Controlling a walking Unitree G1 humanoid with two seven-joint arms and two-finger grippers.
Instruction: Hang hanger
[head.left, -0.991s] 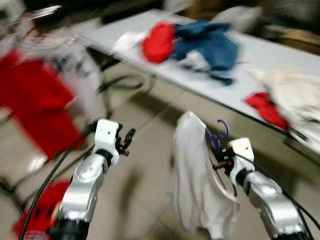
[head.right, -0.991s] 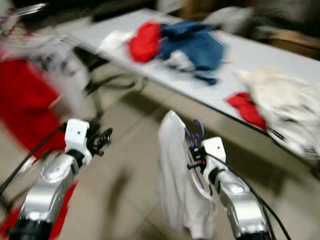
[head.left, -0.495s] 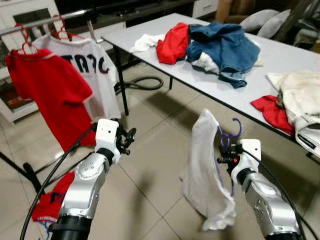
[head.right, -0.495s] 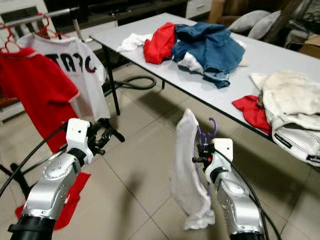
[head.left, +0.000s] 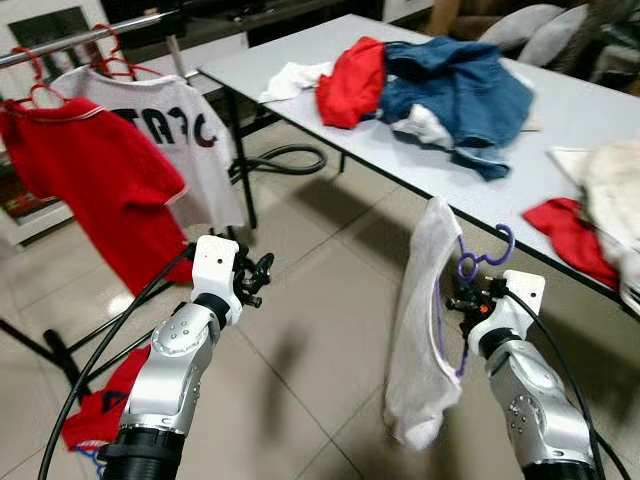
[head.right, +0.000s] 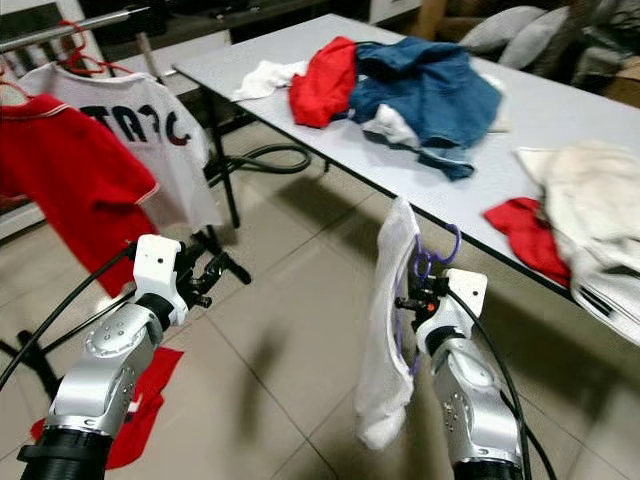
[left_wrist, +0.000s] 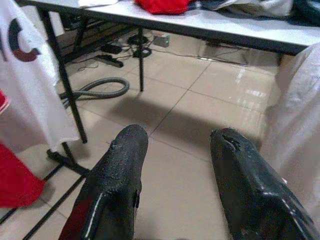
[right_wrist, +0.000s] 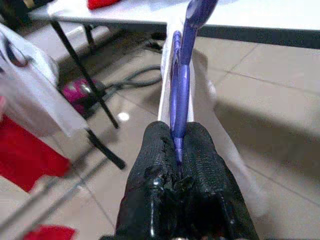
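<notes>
Your right claw (right_wrist: 179, 150) is pinching the purple plastic hanger (head.left: 478, 265) carrying a white garment (head.left: 420, 320) above the tiled floor (head.left: 320, 340), beside the grey table's (head.left: 560, 110) near edge, while your left claw (left_wrist: 177, 150) is spread, empty.

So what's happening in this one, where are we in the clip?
The robot stands on a tiled floor between a clothes rail and a table piled with clothes. Its right gripper is shut on a purple hanger carrying a white garment, held up in mid-air, not yet on the rail. The left gripper is open and empty, raised in front. A red shirt and a white printed shirt already hang on the rail.
</notes>
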